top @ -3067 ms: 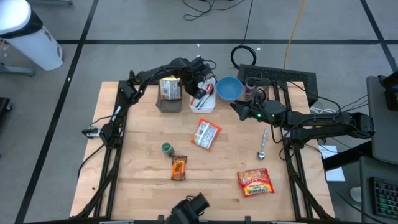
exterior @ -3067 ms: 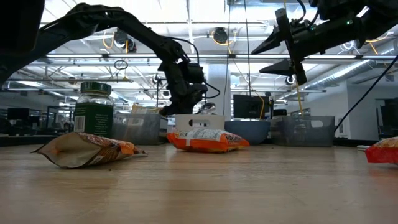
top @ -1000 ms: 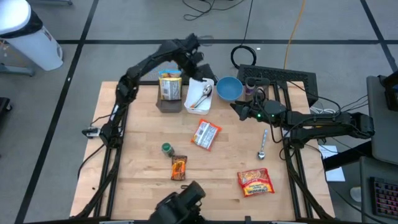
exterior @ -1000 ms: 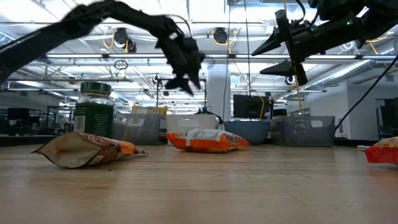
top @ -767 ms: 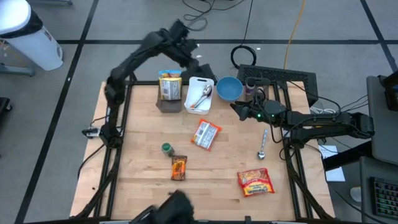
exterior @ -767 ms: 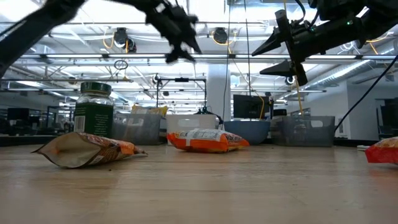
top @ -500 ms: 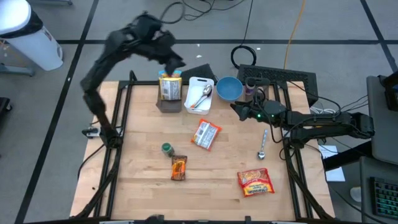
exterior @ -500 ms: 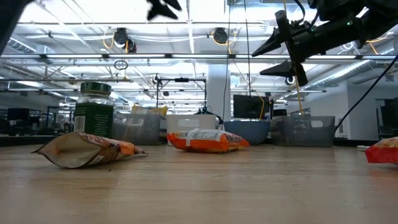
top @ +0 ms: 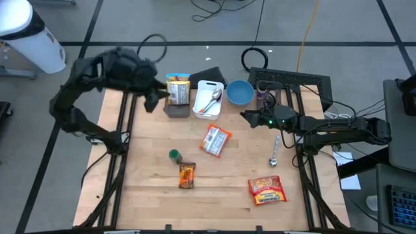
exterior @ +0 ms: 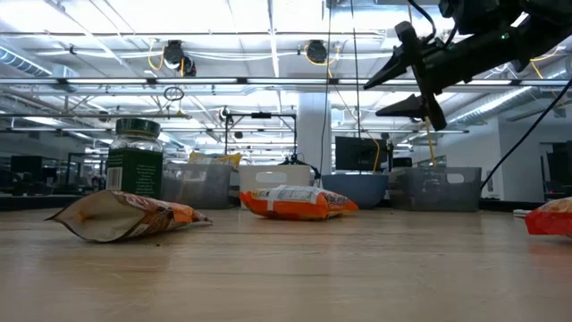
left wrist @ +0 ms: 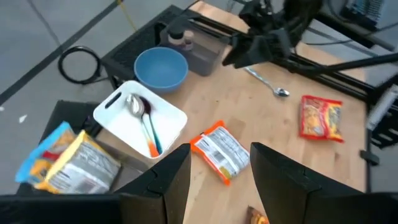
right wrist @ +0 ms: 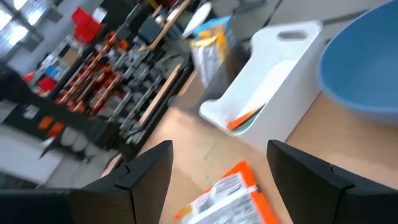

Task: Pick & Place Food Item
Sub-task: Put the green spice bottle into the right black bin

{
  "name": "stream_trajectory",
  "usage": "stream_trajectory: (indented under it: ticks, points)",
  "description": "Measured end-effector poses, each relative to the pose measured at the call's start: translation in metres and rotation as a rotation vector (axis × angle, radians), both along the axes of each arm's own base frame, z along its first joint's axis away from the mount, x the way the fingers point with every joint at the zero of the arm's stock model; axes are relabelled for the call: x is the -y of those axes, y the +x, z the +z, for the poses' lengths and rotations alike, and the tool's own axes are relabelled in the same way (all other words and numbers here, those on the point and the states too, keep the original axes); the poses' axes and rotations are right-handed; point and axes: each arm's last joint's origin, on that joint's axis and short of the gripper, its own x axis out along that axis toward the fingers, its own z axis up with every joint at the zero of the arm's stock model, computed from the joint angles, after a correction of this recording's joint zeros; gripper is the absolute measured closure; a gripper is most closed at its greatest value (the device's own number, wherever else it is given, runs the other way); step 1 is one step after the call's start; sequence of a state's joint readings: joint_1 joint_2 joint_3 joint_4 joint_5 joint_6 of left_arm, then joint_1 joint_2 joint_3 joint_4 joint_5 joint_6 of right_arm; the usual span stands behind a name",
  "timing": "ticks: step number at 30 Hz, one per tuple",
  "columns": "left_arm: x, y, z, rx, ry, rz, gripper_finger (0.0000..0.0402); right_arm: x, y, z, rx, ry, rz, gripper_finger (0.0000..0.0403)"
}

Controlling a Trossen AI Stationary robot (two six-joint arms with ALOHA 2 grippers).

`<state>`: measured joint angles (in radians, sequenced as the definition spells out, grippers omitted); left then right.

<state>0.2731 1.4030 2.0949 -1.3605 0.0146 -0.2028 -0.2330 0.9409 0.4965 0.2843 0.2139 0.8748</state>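
An orange-and-white snack packet (top: pixel 215 140) lies flat mid-table, also seen in the left wrist view (left wrist: pixel 219 149). A brown snack pack (top: pixel 186 175) and a green-lidded jar (top: pixel 174 155) lie nearer the front. A red-and-yellow packet (top: pixel 267 190) lies at the near right. My left gripper (top: pixel 154 99) hangs open and empty, high over the table's far left corner, beside the grey bin (top: pixel 176 107). My right gripper (top: pixel 247 116) hovers open and empty near the blue bowl (top: pixel 239 92), above and to the far right of the orange-and-white packet.
A white tray (top: pixel 205 88) holding a spoon stands at the far edge, between the grey bin with a food bag (top: pixel 177 91) and the blue bowl. A second spoon (top: pixel 275 151) lies on the table's right side. A dark crate (top: pixel 292 81) stands beyond the far right corner.
My left gripper has risen from above the white tray and swung back toward the table's far left corner, leaving the low view. It has opened and carries nothing. The spoon stays in the tray, and the packets have not moved.
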Motion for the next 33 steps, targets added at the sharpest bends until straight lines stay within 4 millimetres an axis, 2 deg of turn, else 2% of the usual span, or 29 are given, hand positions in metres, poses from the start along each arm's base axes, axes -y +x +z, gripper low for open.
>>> stream_trajectory:
  ticks: [4, 10, 13, 18, 21, 26, 29, 33]
  points:
    - [0.019, 0.012, -0.039, 0.027, -0.022, 0.061, 0.0227, -0.003, 0.001, 0.000, 0.005, 0.021, 0.097, 0.0149]
    - [0.048, 0.040, -0.119, 0.151, -0.205, 0.071, 0.0227, -0.015, 0.003, -0.003, -0.005, 0.038, 0.188, 0.0149]
    - [0.064, 0.058, -0.159, 0.228, -0.312, 0.042, 0.0227, -0.023, 0.002, -0.010, -0.025, 0.043, 0.224, 0.0149]
    - [0.081, 0.081, -0.203, 0.429, -0.446, 0.013, 0.0227, -0.034, -0.004, -0.033, -0.024, 0.098, 0.229, 0.0149]
    - [0.084, 0.092, -0.214, 0.534, -0.486, 0.005, 0.0227, -0.039, -0.012, -0.048, 0.065, 0.164, 0.167, 0.0149]
    - [0.083, 0.103, -0.220, 0.590, -0.462, 0.011, 0.0227, -0.043, -0.028, -0.064, 0.241, 0.214, 0.115, 0.0149]
    - [0.079, 0.108, -0.220, 0.626, -0.410, 0.010, 0.0227, -0.045, -0.033, -0.065, 0.314, 0.202, 0.129, 0.0149]
    - [0.068, 0.115, -0.223, 0.660, -0.326, 0.027, 0.0227, -0.046, -0.033, -0.056, 0.365, 0.117, 0.150, 0.0149]
